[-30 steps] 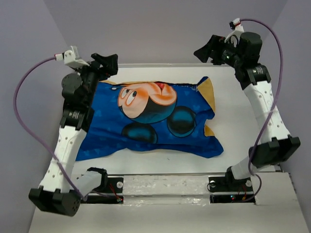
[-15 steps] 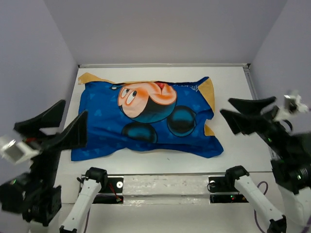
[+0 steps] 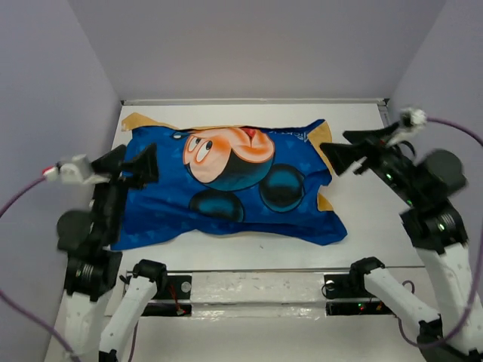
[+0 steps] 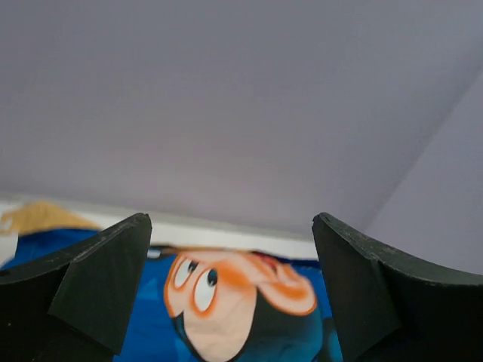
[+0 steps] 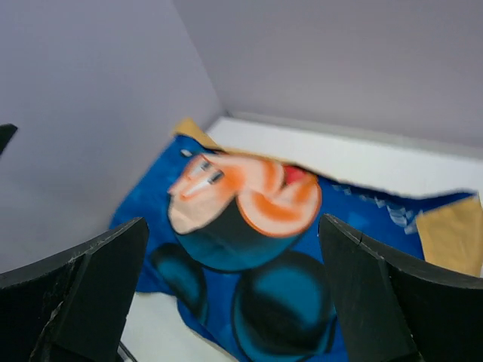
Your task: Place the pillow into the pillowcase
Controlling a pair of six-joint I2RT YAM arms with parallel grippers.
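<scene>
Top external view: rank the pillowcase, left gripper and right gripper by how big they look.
Largest: the pillowcase, by far.
Then the left gripper and right gripper: they look about alike, both raised nearer the camera, so not ranked.

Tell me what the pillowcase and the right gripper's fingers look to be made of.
Pillowcase: soft fabric, perhaps polyester or cotton, with a matte finish. It creases and sags at its edges, and carries a printed mouse on the blue face with mustard showing at the corners.
Right gripper's fingers: hard black plastic, possibly moulded or printed, with a matte finish. They show flat facets and crisp edges, with no shine.
</scene>
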